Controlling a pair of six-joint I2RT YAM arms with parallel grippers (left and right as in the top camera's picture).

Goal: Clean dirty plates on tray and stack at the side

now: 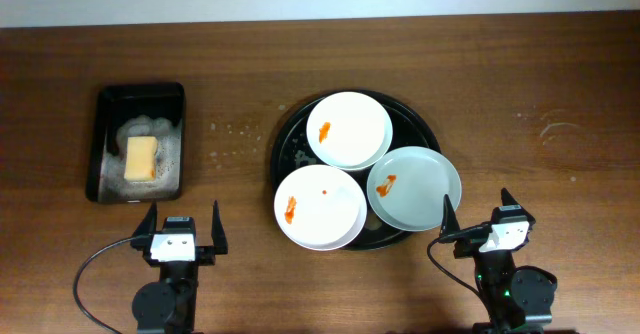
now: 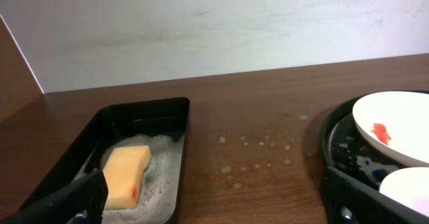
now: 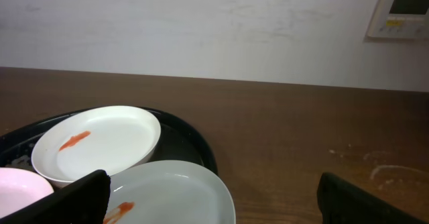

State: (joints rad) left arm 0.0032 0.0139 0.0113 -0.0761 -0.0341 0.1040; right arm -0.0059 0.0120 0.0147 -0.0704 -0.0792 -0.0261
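Near the worktop's left edge, a tub [image 1: 108, 124] holds a sponge [image 1: 141, 158] in suds. At the near edge the left hand [image 1: 183, 220] hangs wide open and empty. Mid-worktop, the tray [image 1: 288, 149] carries three plates [image 1: 349, 129], flat, face up and smeared. Being round, they have no long axis. Two overhang its near rim. Toward the near right corner, the right hand [image 1: 476, 207] gapes empty too. Cleaning looks unstarted. Next, probably, the left hand fetches the sponge while the right steadies a plate.
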